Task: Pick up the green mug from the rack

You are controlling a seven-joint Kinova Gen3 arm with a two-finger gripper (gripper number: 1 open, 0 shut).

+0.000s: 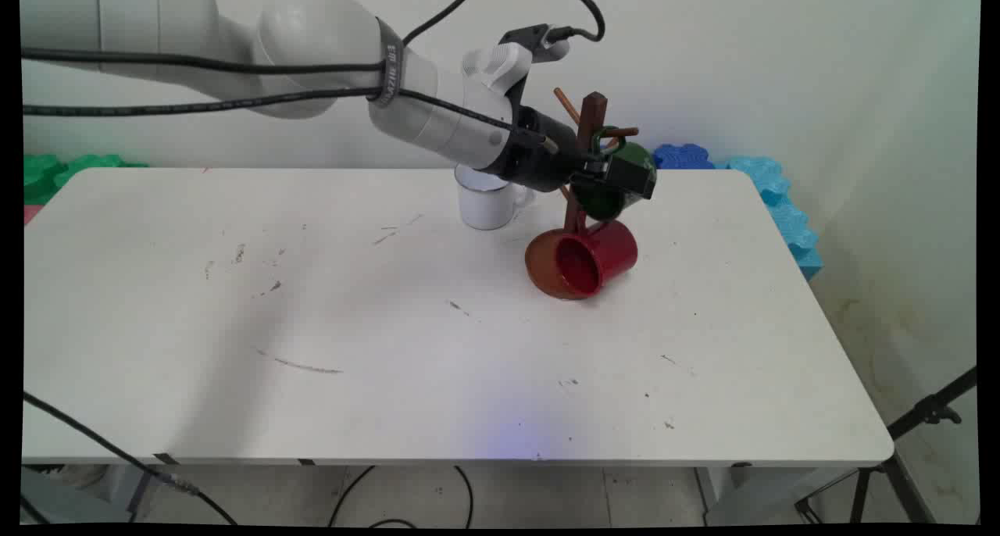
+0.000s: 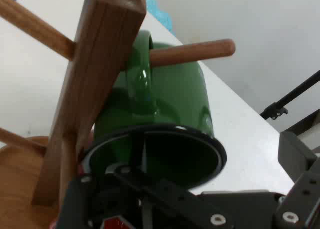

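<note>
A green mug (image 2: 175,104) hangs by its handle on an upper peg (image 2: 195,51) of a wooden mug tree (image 1: 591,122). My gripper (image 1: 613,175) is at the mug's mouth, open. One finger (image 2: 300,159) stands clear of the rim on the right, with table showing between. The other reaches into the mug's mouth. In the main view the green mug (image 1: 603,201) shows partly behind the black fingers. Below it a red mug (image 1: 598,259) hangs over the tree's round base (image 1: 541,276), its mouth turned towards the camera.
A white mug (image 1: 486,204) stands upright just left of the tree, under my wrist. Blue foam blocks (image 1: 773,192) line the table's far right corner and green ones (image 1: 55,173) the far left. A black tripod (image 1: 914,434) stands off the right edge.
</note>
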